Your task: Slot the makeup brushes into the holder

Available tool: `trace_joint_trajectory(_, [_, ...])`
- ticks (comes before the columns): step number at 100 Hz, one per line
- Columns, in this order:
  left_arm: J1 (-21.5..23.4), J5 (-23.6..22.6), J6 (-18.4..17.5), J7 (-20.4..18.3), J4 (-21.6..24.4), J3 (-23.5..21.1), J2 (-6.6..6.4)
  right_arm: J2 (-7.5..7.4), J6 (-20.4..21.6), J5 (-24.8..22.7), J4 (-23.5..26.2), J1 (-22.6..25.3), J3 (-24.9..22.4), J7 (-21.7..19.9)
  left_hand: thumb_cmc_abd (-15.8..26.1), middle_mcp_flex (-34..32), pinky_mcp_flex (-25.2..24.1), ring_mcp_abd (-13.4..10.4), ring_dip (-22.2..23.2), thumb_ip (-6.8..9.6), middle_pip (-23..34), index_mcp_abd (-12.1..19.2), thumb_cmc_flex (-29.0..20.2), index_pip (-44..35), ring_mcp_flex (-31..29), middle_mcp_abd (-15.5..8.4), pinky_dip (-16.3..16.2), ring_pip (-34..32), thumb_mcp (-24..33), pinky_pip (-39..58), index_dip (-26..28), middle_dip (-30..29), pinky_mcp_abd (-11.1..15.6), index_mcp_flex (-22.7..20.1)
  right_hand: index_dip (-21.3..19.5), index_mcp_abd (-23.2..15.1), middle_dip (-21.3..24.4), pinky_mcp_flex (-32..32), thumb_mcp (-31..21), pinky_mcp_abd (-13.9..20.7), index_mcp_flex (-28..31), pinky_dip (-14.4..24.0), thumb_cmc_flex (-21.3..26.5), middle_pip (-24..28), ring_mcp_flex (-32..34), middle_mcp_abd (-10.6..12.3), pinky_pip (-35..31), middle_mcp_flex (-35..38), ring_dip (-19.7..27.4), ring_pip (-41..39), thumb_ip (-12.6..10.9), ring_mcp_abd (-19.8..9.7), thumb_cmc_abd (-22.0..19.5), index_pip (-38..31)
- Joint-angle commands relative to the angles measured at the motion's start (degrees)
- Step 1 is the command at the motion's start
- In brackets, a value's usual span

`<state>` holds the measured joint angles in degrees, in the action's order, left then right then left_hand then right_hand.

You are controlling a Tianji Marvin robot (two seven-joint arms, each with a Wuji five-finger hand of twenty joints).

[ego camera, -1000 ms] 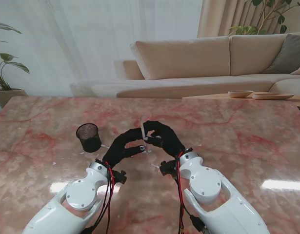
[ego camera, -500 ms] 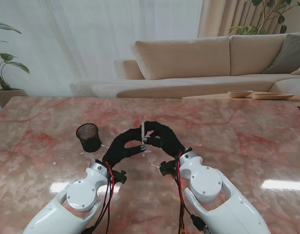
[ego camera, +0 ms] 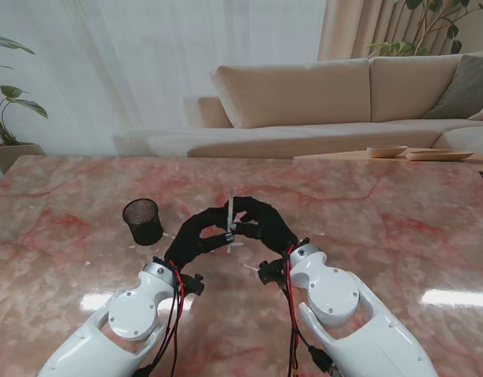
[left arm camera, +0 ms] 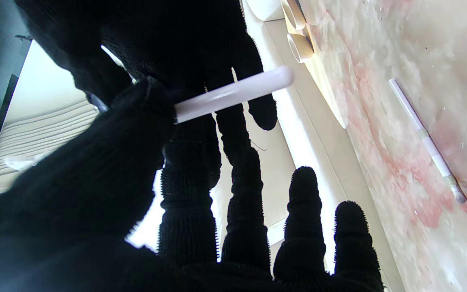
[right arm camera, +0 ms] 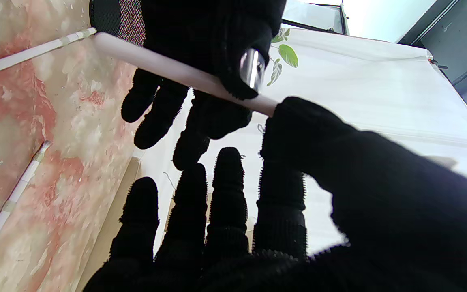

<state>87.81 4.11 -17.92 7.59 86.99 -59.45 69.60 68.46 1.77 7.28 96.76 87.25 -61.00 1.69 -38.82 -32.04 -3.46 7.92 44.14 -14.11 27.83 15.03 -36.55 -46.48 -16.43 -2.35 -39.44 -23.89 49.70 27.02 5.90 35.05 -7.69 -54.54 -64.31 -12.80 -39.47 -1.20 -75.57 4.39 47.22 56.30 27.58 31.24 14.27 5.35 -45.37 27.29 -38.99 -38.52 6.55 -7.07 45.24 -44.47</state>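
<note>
Here both black-gloved hands meet over the middle of the pink marble table [ego camera: 398, 228], and a white makeup brush [ego camera: 230, 214] stands nearly upright between them. The left hand [ego camera: 195, 236] and the right hand [ego camera: 261, 222] each have fingertips on the brush — in the stand's view their fingers close in on the handle from both sides, at about the same height.

From the left wrist camera the pale handle [left arm camera: 233, 94] sticks out past the thumb [left arm camera: 136, 117], pinched there against the other fingers, while the remaining left fingers stay spread and loose. From the right wrist camera the same handle [right arm camera: 168, 71] crosses the picture; the right thumb [right arm camera: 298, 129] touches one end of it, and the left hand's fingers wrap it from the far side, a shiny metal tip [right arm camera: 253, 69] showing on one of them. So both hands grip the one brush, which is clear of the table.

The holder [ego camera: 142, 221] — a black mesh cup — stands upright on the table to the left of the hands, near the left hand but apart from it. No brush can be seen in it.

More brushes lie flat on the marble: a slim white one with a dark tip [left arm camera: 426, 140] in the left wrist view, and two others [right arm camera: 39, 48] [right arm camera: 8, 207] in the right wrist view, one of them beside the mesh cup.
</note>
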Motion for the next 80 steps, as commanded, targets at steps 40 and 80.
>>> trace_joint_trajectory(40, [0.2,-0.6,0.1,0.0,0.1,-0.2,0.11,-0.33,1.7,0.4,-0.9,0.3,-0.1,-2.2,1.4,-1.5,-0.2,-4.0,-0.1,-0.03,0.4,3.7,-0.5,-7.4,0.3,-4.4,1.0,-1.7,5.0,-0.3,11.1,1.9,4.1,-2.7,7.8,-2.3,-0.8,0.3,5.0,1.9,-2.9,2.3,0.4,-2.0,-0.3,0.2,0.5,-0.1,-1.0,-0.6,2.5,-0.6,-3.5,-2.7])
trace_joint_trajectory(80, [0.4,0.4,0.2,-0.2,0.4,-0.3,0.16,-1.0,3.0,1.0,-1.1,0.1,-0.4,-4.9,2.3,-0.5,-0.3,-4.3,-0.3,0.31,0.0,6.5,-0.4,-5.7,0.9,-4.7,-0.3,-1.6,5.1,-1.5,17.5,1.7,4.7,-1.7,21.0,7.2,0.1,1.3,8.3,2.1,-9.9,2.8,-6.3,-4.7,-1.9,0.4,2.4,-2.9,-1.1,0.9,-4.7,-0.6,-11.0,20.3])
